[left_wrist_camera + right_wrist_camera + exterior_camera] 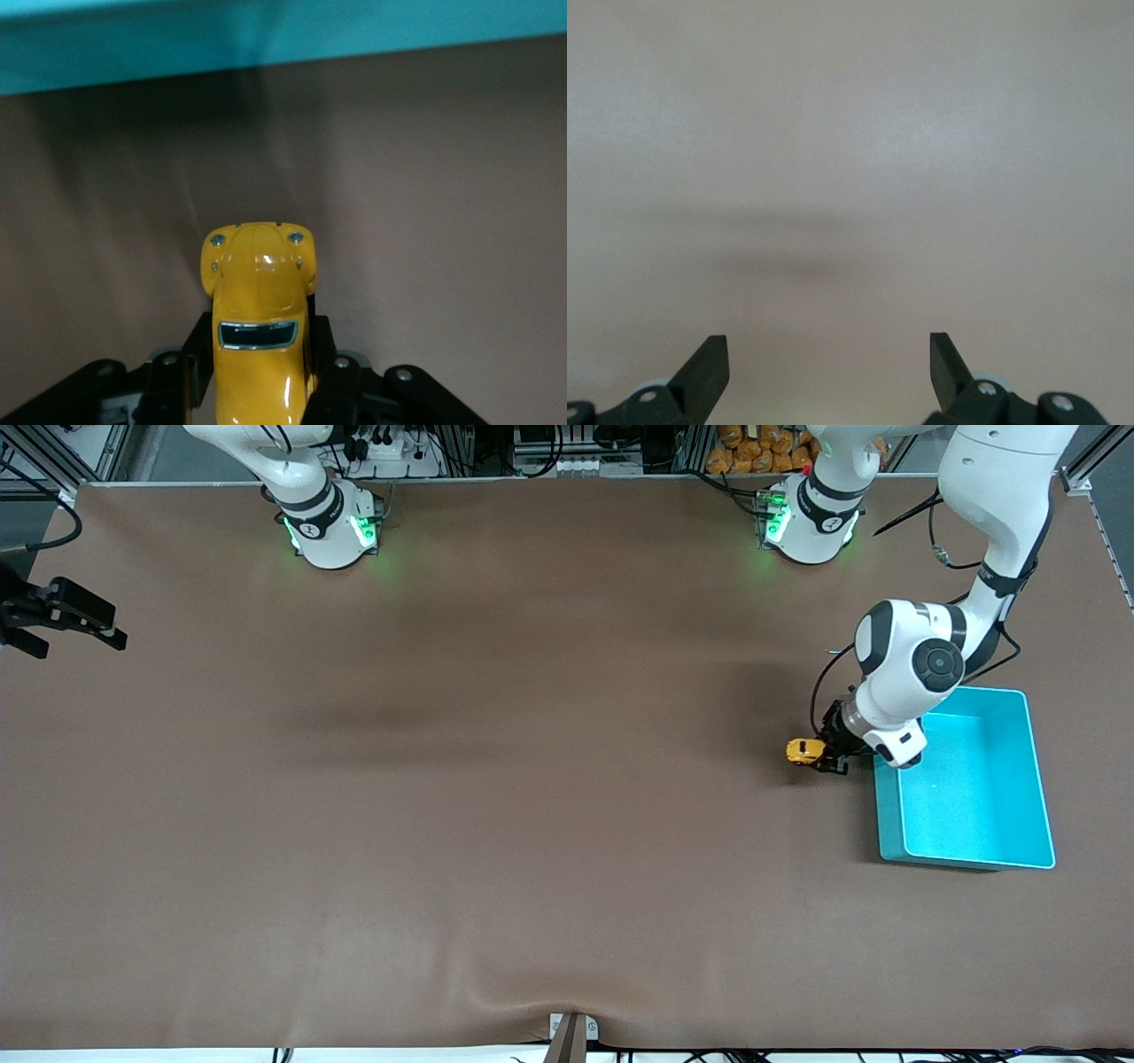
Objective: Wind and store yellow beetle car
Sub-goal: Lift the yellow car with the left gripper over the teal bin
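You have a turquoise bin (pixel 974 797) sitting open on the brown tabletop (pixel 496 779) toward the left arm's end, its inside holding nothing you can make out. Along the tabletop's edge nearest the front camera, you see a small grey bracket (pixel 571 1035).

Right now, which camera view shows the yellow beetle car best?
The left wrist view: the yellow beetle car fills its middle, held between the left gripper jaws. The front view shows it only as a tiny spot beside the turquoise bin. The right wrist view shows none of it.
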`<state>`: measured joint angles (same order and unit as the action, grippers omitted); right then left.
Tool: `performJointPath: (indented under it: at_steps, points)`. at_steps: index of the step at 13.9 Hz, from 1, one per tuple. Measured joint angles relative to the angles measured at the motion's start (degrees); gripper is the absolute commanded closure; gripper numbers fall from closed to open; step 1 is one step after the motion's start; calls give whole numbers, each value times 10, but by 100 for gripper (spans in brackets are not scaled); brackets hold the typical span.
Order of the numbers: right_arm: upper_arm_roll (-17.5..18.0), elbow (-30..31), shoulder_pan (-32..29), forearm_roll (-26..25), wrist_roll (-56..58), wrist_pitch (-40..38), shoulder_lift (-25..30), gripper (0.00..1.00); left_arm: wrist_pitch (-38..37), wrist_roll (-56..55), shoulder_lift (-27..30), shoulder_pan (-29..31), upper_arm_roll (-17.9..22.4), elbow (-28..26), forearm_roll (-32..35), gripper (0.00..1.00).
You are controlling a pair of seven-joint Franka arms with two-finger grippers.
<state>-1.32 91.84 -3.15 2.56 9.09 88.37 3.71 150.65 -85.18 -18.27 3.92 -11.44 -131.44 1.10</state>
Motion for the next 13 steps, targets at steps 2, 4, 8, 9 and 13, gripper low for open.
performJointPath:
  at_steps: [2, 4, 8, 9, 13]
  points:
    - [1, -11, 0, 0, 0, 0, 0, 0, -70, 19, 7, -8, 0, 58, 0, 100]
    - [2, -14, 0, 0, 0, 0, 0, 0, -142, 68, 15, -6, 4, 120, 0, 100]
    - [2, -14, 0, 0, 0, 0, 0, 0, -229, 207, 19, 25, 14, 212, 1, 100]
    - [2, -14, 0, 0, 0, 0, -1, 0, -231, 248, 19, 36, 14, 220, 1, 100]
    - [2, -14, 0, 0, 0, 0, -6, 0, -232, 432, 16, 82, 16, 232, 30, 100]
